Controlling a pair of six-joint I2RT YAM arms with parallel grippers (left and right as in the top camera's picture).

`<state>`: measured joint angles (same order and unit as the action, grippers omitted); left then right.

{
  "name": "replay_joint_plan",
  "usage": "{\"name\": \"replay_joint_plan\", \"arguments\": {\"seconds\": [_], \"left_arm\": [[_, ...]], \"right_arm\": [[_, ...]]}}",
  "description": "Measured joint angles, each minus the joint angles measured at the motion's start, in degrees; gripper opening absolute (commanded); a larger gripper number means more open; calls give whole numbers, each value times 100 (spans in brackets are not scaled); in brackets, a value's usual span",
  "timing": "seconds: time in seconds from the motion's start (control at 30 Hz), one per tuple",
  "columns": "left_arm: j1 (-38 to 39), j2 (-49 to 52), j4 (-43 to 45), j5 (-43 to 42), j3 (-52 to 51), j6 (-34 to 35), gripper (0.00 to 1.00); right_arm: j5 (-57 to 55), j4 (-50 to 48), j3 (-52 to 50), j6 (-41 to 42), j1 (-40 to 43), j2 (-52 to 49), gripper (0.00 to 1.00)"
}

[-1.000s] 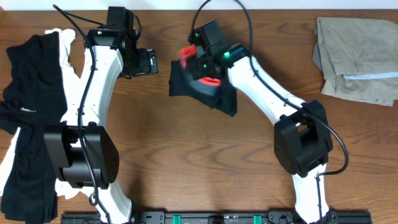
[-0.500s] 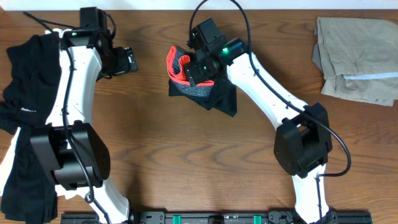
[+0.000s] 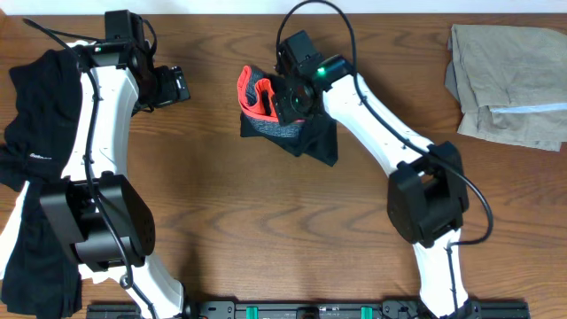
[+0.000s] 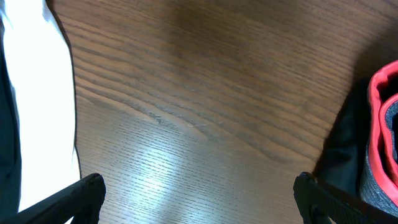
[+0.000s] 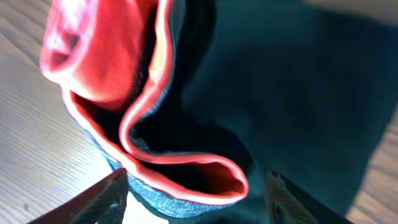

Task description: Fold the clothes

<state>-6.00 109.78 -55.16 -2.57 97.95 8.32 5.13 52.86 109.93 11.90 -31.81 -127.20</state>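
The black pants [image 3: 314,142] lie bunched at the table's back middle, their grey, coral-red-edged waistband [image 3: 252,96] folded open towards the left. My right gripper [image 3: 285,99] hovers right over that waistband. In the right wrist view my right gripper [image 5: 196,193] is open, its fingers astride the red-edged loop [image 5: 155,93] without pinching it. My left gripper [image 3: 174,86] is open and empty over bare wood, between the pants and the pile of black and white garments [image 3: 35,151]. The left wrist view shows my left gripper [image 4: 199,193] wide open, with the pants' edge [image 4: 379,124] at the right.
A taupe garment [image 3: 509,84] lies folded at the back right corner. A white garment [image 4: 37,112] from the left pile fills the left edge of the left wrist view. Bare wood [image 3: 266,230] stretches across the table's front half.
My left gripper has swung left, away from the pants and towards the pile. The waistband, bunched at my right gripper before, now lies spread open on the left side of it.
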Motion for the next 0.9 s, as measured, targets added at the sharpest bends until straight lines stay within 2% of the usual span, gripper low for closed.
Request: {"name": "replay_joint_plan", "arguments": {"seconds": [0.2,0.33,0.4,0.43,0.77,0.83,0.9], "left_arm": [[0,0,2,0,0,-39,98],[0,0,4,0,0,-55,98],[0,0,4,0,0,-63,98],[0,0,4,0,0,-63,98],[0,0,33,0,0,-63,98],[0,0,44,0,0,-63,98],[0,0,57,0,0,-63,98]], "right_arm": [[120,114,-46,-4,0,-125,50],[229,98,-46,-59,0,-133,16],[404,42,-48,-107,-2,-144,4],[481,11,-48,-109,-2,-146,1],[1246,-682,-50,-72,-396,-177,1],[1290,-752,-50,-2,-503,-177,7],[1266,-748,-50,116,-581,-177,18]]}}
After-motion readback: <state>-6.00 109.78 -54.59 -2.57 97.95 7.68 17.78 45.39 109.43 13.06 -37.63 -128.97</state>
